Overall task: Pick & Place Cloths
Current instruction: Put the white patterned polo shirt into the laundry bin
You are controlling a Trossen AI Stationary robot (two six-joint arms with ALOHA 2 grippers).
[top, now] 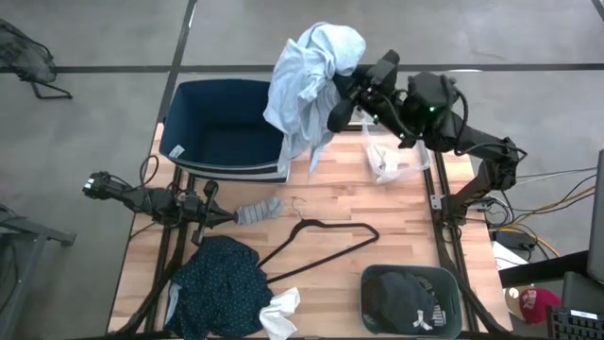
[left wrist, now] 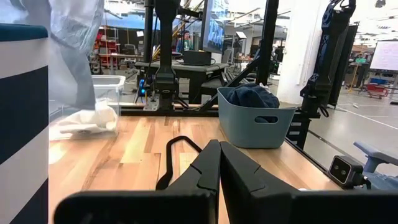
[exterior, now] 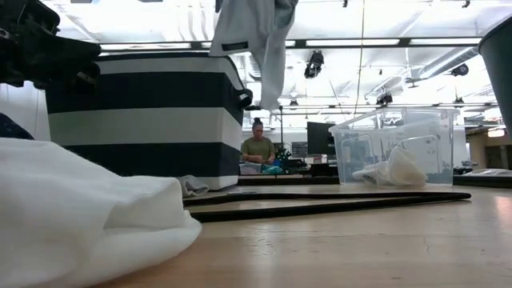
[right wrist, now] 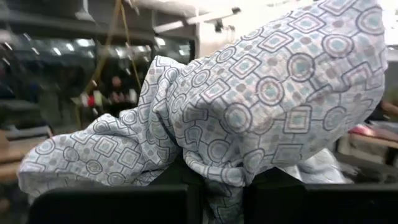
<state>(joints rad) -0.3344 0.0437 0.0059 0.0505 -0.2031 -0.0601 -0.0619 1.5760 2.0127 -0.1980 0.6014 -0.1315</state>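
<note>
Black cloth (top: pixel 412 300) (white logo, unreadable)

I am seeing the pale blue shirt (top: pixel 310 76) hanging in the air from my right gripper, by the right edge of the navy striped bin (top: pixel 223 127); the bin's opening is lying free. Right of the bin, the clear plastic box (top: pixel 396 156) is blocking the table edge. In front of the bin, the grey sock (top: pixel 259 211) and the black wire hanger (top: pixel 321 242) are lying across the middle boards, with bare wood between bin and hanger. Farther forward, the dark teal dotted garment (top: pixel 219 283), a white sock (top: pixel 280 314) and the grey-blue basket (top: pixel 411 300) are crowding the near edge.
</note>
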